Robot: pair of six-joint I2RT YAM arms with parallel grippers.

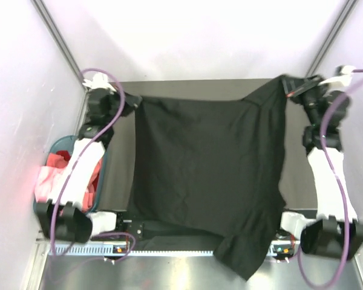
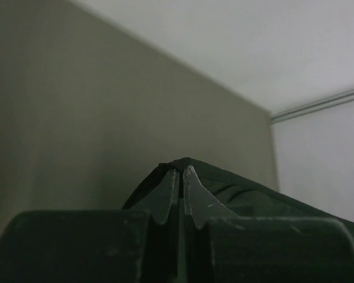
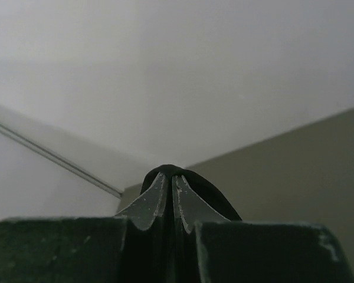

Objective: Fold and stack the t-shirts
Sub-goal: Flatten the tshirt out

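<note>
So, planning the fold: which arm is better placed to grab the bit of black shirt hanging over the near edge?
Probably the right. That flap of the black t-shirt drapes beside the right arm's base; the left gripper is across the cloth. The right gripper must let go first.

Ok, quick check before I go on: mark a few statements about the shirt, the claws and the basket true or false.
1. The left claw and the right claw are both shut on the black t-shirt. True.
2. The black t-shirt is folded into a neat square. False: it is spread open between the claws.
3. The teal basket on the left holds pink and red fabric. True.
4. The right claw hovers open over the basket. False: it grips the shirt at the far right.
</note>
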